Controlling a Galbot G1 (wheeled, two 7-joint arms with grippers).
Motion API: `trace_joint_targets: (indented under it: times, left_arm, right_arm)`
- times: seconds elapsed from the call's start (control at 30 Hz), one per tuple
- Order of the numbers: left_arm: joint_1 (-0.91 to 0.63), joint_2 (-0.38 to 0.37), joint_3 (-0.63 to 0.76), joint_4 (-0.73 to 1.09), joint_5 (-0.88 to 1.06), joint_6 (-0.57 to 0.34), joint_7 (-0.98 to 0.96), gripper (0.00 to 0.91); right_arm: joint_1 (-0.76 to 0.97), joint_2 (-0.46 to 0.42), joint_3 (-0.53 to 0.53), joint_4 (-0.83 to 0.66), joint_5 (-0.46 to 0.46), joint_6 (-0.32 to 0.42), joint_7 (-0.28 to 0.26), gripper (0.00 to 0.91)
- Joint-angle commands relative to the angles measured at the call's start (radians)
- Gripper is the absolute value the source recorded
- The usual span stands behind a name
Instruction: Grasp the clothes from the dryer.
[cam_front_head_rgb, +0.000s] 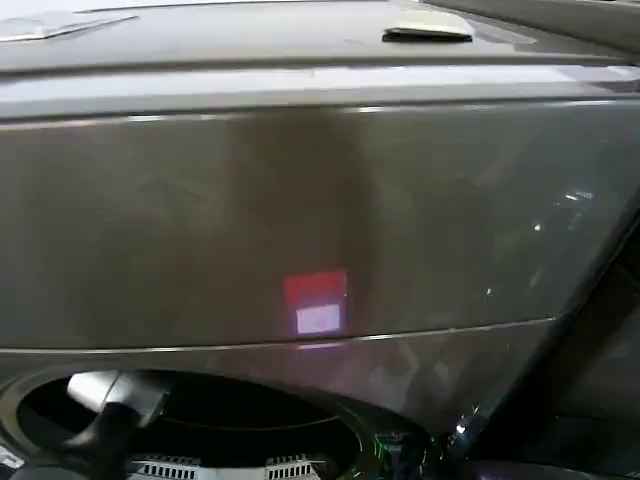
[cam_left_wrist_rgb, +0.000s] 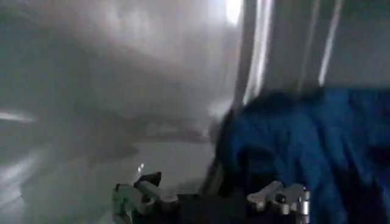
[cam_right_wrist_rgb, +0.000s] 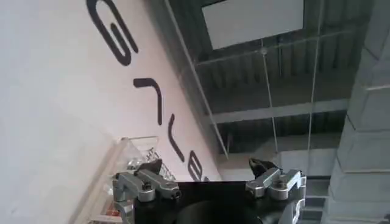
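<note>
A: Where are the clothes located?

B: A dark blue fabric piece (cam_left_wrist_rgb: 304, 146) is seen in the left wrist view, heaped inside the drum of the dryer (cam_front_head_rgb: 320, 220), against the pale ribbed drum wall (cam_left_wrist_rgb: 122, 91). No yellow-green piece can be made out there.

A: How is the left gripper positioned?

B: The left gripper (cam_left_wrist_rgb: 210, 198) is held inside the drum, with its fingers spread wide. One fingertip (cam_left_wrist_rgb: 283, 196) is placed just in front of the blue fabric; the other (cam_left_wrist_rgb: 137, 195) is set over bare drum wall. Nothing is clamped between them, and contact with the fabric cannot be confirmed.

A: What is recorded from the head view?

B: The bronze-grey front panel of the dryer is seen close up, with a red and white reflected patch (cam_front_head_rgb: 317, 302) on it. The round porthole opening (cam_front_head_rgb: 190, 420) is found along the lower edge, and the left arm (cam_front_head_rgb: 105, 405) is passed into it. A flat pale item (cam_front_head_rgb: 428, 27) is laid on the machine top.

A: And the right gripper?

B: The right gripper (cam_right_wrist_rgb: 207, 182) is held away from the dryer, directed up at a white wall with dark lettering (cam_right_wrist_rgb: 146, 97) and a ceiling (cam_right_wrist_rgb: 274, 79). Its fingers are spread apart and nothing is held
</note>
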Motion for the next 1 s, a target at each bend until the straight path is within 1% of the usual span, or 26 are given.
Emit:
trace_joint_targets:
  times: [0.03, 0.47, 0.5, 0.53, 0.57, 0.6, 0.63, 1.0]
  left_arm:
    - [0.0, 0.001, 0.042, 0.042, 0.134, 0.033, 0.023, 0.907]
    - [0.067, -0.003, 0.01, 0.06, 0.095, 0.058, 0.002, 0.907]
    - [0.068, -0.003, 0.007, 0.06, 0.096, 0.054, 0.007, 0.592]
    - [0.068, -0.004, -0.001, 0.059, 0.097, 0.047, 0.008, 0.364]
    - [0.067, -0.004, -0.004, 0.058, 0.096, 0.047, 0.007, 0.114]
    - [0.063, -0.003, -0.004, 0.058, 0.097, 0.042, 0.009, 0.011]
    - [0.061, -0.003, -0.004, 0.057, 0.098, 0.04, 0.008, 0.0]
    - [0.054, -0.004, -0.016, 0.038, 0.084, 0.035, -0.01, 0.0]
  right_arm:
    - [0.001, 0.001, 0.0, 0.001, 0.0, 0.002, -0.001, 0.907]
    - [0.002, 0.004, 0.0, 0.001, 0.0, 0.007, -0.008, 0.907]
    - [0.002, 0.005, -0.001, 0.001, 0.0, 0.007, -0.008, 0.907]
    - [0.002, 0.005, -0.001, 0.0, 0.0, 0.007, -0.008, 0.907]
    - [0.002, 0.005, -0.001, 0.001, -0.001, 0.007, -0.008, 0.907]
    - [0.003, 0.005, -0.001, 0.001, -0.001, 0.007, -0.008, 0.907]
    - [0.003, 0.005, -0.001, 0.001, 0.0, 0.007, -0.008, 0.907]
    - [0.003, 0.007, -0.001, -0.002, -0.001, 0.007, -0.008, 0.907]
